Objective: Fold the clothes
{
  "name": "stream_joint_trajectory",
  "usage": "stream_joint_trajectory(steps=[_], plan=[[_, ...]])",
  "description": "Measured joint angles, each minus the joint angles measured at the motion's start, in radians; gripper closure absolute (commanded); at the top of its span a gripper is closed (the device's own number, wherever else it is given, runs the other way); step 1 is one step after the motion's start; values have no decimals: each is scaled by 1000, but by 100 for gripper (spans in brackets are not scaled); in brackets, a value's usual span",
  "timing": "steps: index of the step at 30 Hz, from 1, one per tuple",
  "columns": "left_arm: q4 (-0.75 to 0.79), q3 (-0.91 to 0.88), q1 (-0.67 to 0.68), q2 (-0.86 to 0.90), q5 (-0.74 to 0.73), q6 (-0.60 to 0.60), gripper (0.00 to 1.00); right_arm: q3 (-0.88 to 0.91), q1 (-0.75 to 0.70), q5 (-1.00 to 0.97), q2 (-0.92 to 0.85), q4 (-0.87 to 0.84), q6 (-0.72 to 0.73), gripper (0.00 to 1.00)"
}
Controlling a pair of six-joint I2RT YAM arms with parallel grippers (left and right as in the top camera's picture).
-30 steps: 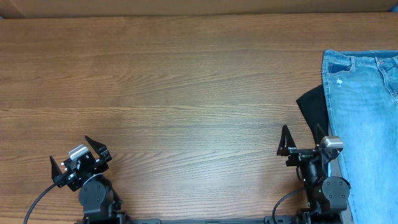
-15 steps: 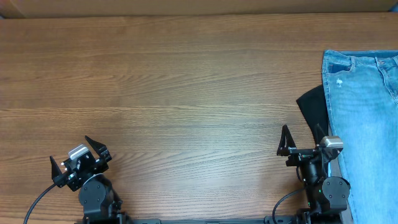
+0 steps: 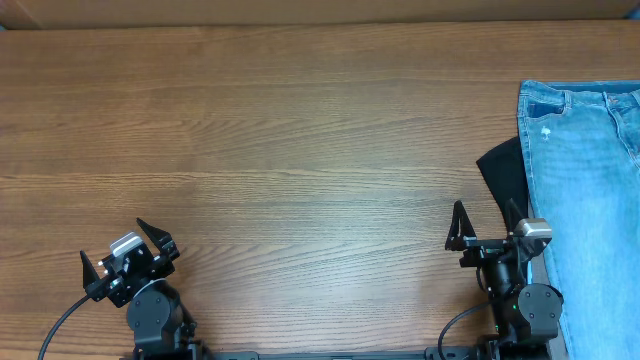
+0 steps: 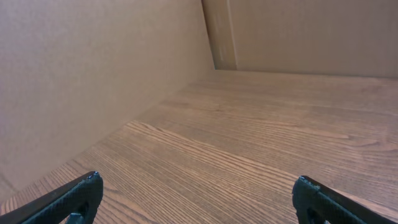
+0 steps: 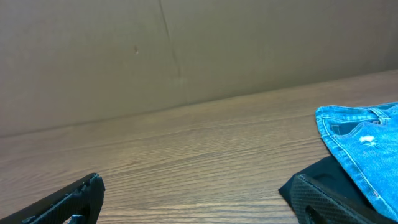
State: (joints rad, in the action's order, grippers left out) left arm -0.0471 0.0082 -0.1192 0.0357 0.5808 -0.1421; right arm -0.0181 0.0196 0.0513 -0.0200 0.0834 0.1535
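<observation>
Both tools are spread wide and empty: left tool lower left, right tool lower right. The light-blue washed denim jeans lie along the overhead frame's right edge, overlapping a black cloth garment. I'd pinch denim only, near the waist, and draw it onto the brown wooden worktop. The right wrist view catches just the waist corner, and the left wrist view shows no clothing.

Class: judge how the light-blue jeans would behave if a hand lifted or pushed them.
The jeans lie flat on the table, so probably floppy: lifted at one point, they would likely sag. Denim looks thick, so fairly heavy for cloth. Pushed, they may bunch.
</observation>
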Motion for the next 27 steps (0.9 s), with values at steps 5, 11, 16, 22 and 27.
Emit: stream_joint_trajectory(steps=[5, 11, 16, 22, 27], plan=[[0, 0, 0, 0, 0, 0, 0, 0, 0, 0, 0, 0, 0, 0], [0, 0, 0, 0, -14, 8, 0, 0, 0, 0, 0, 0, -1, 0], [-1, 0, 0, 0, -250, 153, 0, 0, 0, 1, 0, 0, -1, 0], [-5, 0, 0, 0, -549, 227, 0, 0, 0, 21, 0, -19, 0, 0], [85, 10, 0, 0, -777, 248, 0, -1, 0, 66, -2, -66, 42, 0]])
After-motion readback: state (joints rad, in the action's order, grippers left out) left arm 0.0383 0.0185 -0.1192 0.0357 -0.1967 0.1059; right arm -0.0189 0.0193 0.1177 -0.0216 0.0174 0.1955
